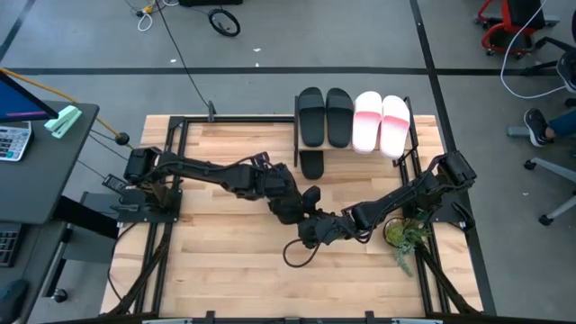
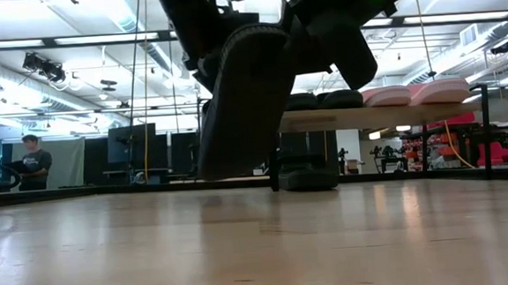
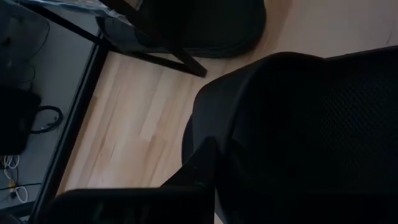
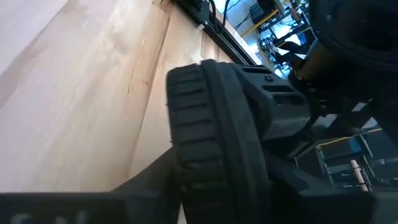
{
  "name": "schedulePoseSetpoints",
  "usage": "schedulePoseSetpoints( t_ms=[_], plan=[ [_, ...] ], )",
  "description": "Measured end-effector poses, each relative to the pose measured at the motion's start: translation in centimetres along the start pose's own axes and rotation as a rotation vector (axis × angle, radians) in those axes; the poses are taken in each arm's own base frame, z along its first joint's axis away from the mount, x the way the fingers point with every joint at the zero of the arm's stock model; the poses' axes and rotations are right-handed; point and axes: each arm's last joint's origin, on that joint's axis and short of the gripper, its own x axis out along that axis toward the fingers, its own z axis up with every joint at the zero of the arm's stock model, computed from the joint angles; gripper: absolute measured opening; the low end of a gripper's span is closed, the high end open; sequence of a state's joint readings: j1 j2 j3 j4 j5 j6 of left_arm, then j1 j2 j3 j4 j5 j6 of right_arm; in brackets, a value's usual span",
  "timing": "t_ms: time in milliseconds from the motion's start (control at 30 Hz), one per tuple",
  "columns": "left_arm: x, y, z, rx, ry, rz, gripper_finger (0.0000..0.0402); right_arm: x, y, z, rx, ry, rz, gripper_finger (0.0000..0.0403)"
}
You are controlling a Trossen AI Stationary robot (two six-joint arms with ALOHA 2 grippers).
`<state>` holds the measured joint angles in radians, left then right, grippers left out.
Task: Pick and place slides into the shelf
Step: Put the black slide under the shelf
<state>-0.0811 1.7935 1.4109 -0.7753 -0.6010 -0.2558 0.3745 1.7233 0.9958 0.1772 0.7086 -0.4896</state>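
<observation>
Black slide (image 2: 242, 99) hangs tilted above the worktop (image 1: 225, 270), toe down, mid-worktop near the front, where both arms meet. Right pincer (image 4: 205, 186) seems clamped on its sole edge, treaded rim filling that wrist view. Left pincer (image 1: 301, 211) sits right against the same slide; it's nearly shut, but whether it's gripping, cannot tell.

Risks, as I judge: both pincers crowd one slide, so wrists could collide or tug against each other; edge grip looks shallow, and the slide may swing or drop. A cable loop (image 1: 297, 252) hanging from the right wrist could snag.

Farther back, the shelf (image 1: 414, 148): top board carries two black slides (image 1: 325, 115) and the pink pair (image 1: 382, 121), nearly full, so a careless placement could knock one off. One more black slide (image 1: 311, 164) sits on the lower tier, partly hidden.

Hidden: fingertip contact, blocked by arms in the high view; left wrist view is mostly dark slide. Six slides are visible.
</observation>
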Motion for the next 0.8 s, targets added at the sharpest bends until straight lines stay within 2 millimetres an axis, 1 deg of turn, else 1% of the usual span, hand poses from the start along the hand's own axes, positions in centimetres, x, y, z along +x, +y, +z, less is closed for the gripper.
schedulePoseSetpoints(
  t_ms=[167,300,467,567,667,800],
  plan=[
    [0.0,0.2,0.2,0.009,-0.010,-0.008,0.0034,-0.4,0.5,0.2,-0.016,-0.012,0.022,0.0080],
    [0.1,0.3,0.4,0.059,-0.023,-0.005,0.0044,-0.8,0.9,0.3,-0.028,-0.003,0.000,0.0078],
    [-0.1,0.2,0.8,0.066,-0.061,-0.004,0.0077,-1.6,1.7,0.1,-0.070,0.073,-0.065,0.0076],
    [-1.4,-0.1,1.2,0.047,-0.068,-0.025,0.0098,-2.0,2.1,-0.4,-0.062,0.121,-0.066,0.0076],
    [-3.2,-0.3,2.0,0.124,-0.075,-0.044,0.0114,-2.4,2.7,-0.9,-0.002,0.151,-0.049,0.0075],
    [-6.1,0.4,3.5,0.141,-0.103,-0.042,0.0129,-3.5,3.8,-1.3,0.070,0.189,-0.023,0.0075]
  ],
)
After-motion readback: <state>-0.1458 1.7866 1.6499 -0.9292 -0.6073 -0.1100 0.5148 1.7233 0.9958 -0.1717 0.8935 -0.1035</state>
